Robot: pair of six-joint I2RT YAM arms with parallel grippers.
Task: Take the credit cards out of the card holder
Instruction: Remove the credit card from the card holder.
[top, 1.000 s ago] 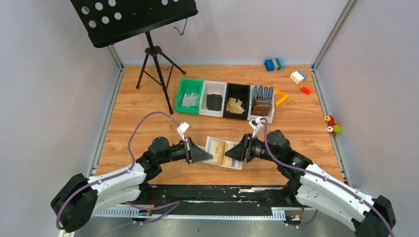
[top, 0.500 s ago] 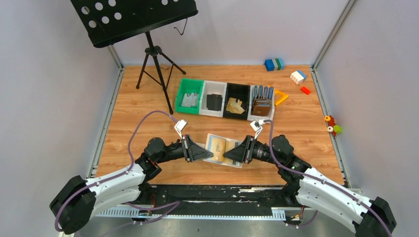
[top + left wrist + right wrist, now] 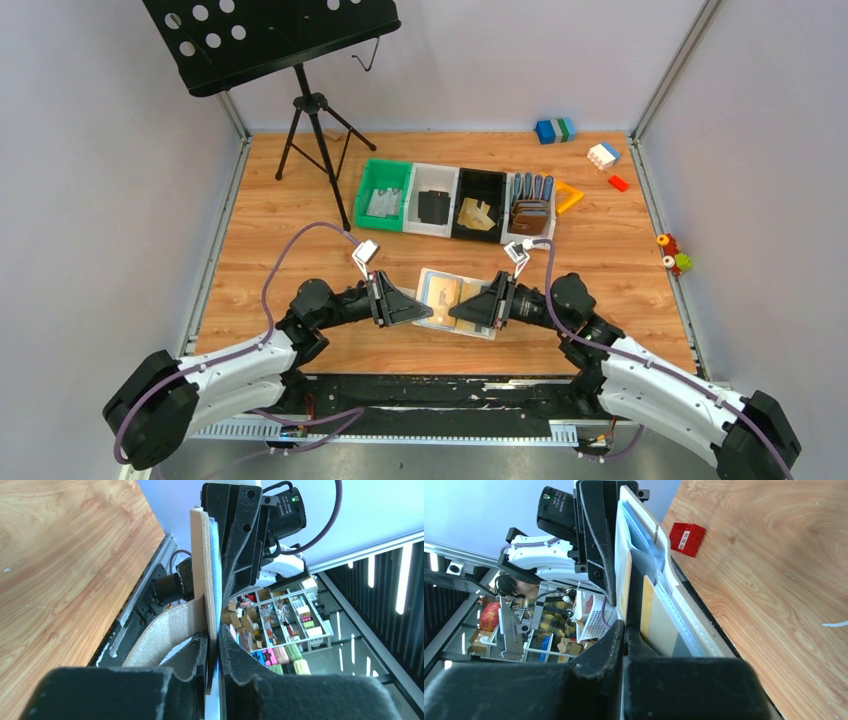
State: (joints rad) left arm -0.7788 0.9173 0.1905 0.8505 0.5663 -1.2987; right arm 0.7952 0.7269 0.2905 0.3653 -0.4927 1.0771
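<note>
Card holder point(image 3: 447, 291) is open flat above the middle of the bench point(image 3: 300, 220), just in front of the two arms. Its long axis runs left to right and is slightly skewed, with the right end a little nearer the arm bases. The fold runs front to back. The inner faces point up, showing pale blue lining.

It is lifted clear of the wood.

Left hand point(image 3: 428, 314) comes in from the left, level and raised. In the left wrist view its fingers point(image 3: 192, 652) are pressed onto the left leaf of the holder point(image 3: 202, 565), which stands edge-on between them. The beige strap curls off to one side.

Right hand point(image 3: 455, 313) comes in from the right, its tip over the right leaf and close to the left hand's tip. In the right wrist view its fingers point(image 3: 609, 645) are pressed together. Whether a card is caught between them, cannot tell.

Cards point(image 3: 647, 605) sit in the pockets of the right leaf, a gold edge and a grey face showing, with their free ends toward the right hand.

A row of bins point(image 3: 448, 205) stands behind the holder, well apart from it.
</note>
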